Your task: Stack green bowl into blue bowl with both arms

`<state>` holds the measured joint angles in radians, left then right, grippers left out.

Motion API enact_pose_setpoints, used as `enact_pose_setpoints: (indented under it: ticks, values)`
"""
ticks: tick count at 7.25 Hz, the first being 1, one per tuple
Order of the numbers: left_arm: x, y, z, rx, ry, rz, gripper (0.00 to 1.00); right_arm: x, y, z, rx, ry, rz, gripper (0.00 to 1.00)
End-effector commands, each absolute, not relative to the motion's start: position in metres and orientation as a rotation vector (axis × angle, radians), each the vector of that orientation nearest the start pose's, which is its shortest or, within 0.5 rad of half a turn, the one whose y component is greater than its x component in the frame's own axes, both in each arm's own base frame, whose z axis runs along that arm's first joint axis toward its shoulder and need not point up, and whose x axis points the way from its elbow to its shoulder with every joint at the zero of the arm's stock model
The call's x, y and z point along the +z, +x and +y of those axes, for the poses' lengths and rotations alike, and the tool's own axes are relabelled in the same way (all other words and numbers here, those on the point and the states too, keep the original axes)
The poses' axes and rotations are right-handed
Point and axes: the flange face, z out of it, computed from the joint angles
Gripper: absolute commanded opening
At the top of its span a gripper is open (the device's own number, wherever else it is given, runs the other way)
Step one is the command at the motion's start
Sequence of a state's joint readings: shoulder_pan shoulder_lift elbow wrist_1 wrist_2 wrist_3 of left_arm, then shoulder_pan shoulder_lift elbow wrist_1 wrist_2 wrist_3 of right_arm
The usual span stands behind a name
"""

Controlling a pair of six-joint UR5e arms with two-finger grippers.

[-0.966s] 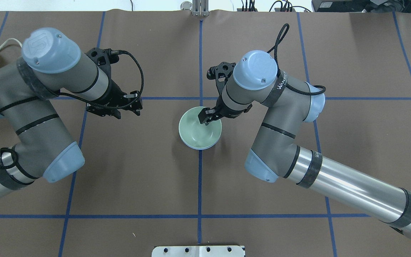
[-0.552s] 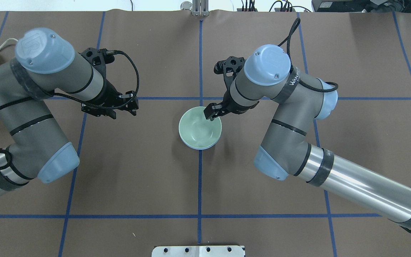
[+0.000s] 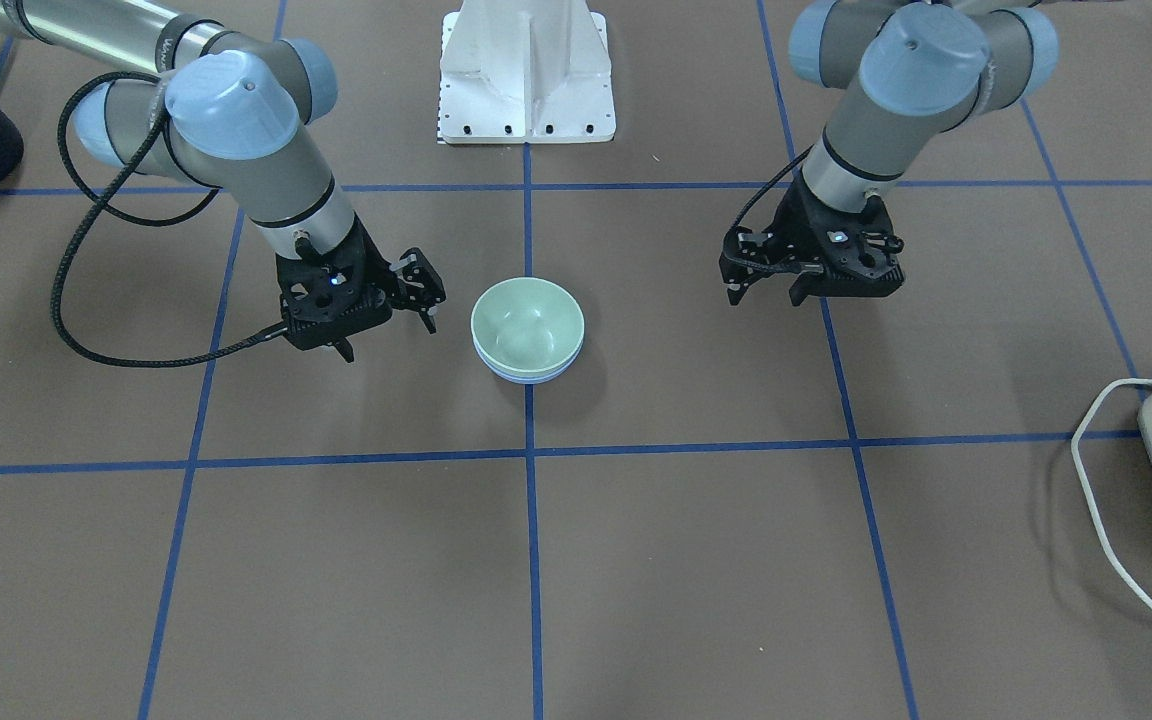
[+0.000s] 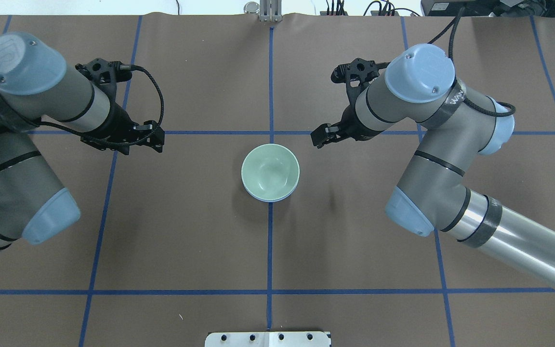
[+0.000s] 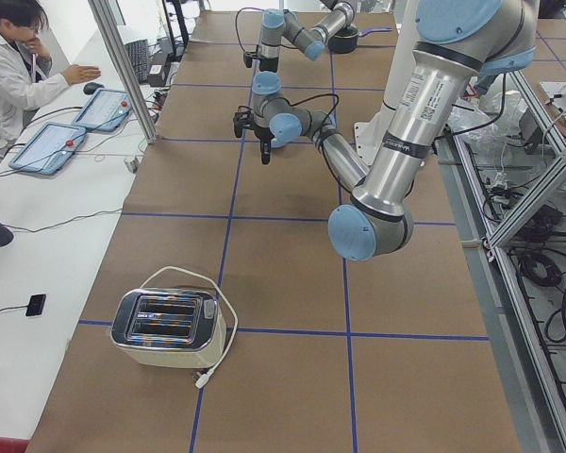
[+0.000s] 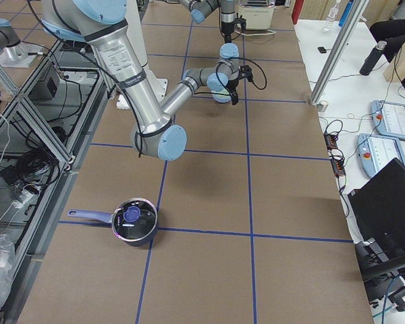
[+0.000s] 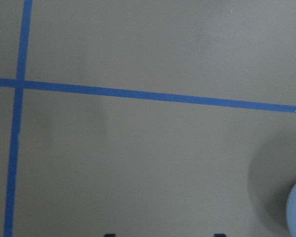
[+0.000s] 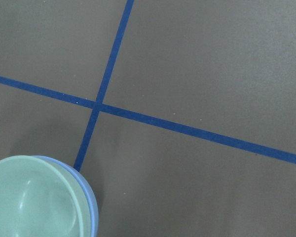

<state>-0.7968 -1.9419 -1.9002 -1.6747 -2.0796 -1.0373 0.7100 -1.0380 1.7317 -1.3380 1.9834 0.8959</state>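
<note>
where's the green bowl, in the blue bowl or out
In: the green bowl sits nested, blue bowl rim showing beneath.

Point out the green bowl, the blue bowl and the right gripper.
green bowl (image 4: 270, 172), overhead view, middle of its inside.
blue bowl (image 8: 92, 211), right wrist view, rim showing under the green one.
right gripper (image 3: 388, 335), front-facing view, midway between its fingertips.

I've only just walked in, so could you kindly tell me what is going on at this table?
The green bowl sits nested inside the blue bowl in the middle of the table. Neither arm holds anything: the right pincer and the left pincer are both open and hang on either side of the stack, clear of it. The stacking looks done.
</note>
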Motion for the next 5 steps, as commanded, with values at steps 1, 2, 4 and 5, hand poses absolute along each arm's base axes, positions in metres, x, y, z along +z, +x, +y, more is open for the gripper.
enact_pose_setpoints:
  ticks: [1,2,4,5]
  values:
    - [0.332,0.296,-0.481,0.037,0.155,0.875,0.97,0.249,-0.398,-0.510,-0.117,0.309,-0.959,1.00]
    - [0.346,0.264,-0.489,0.062,0.147,0.891,0.97,0.247,-0.382,-0.518,-0.094,0.327,-0.958,1.00]
    - [0.397,0.189,-0.496,0.114,0.165,0.866,0.98,0.287,-0.355,-0.525,-0.102,0.328,-0.910,1.00]
    - [0.421,0.158,-0.495,0.125,0.176,0.842,0.98,0.291,-0.342,-0.532,-0.139,0.330,-0.914,1.00]
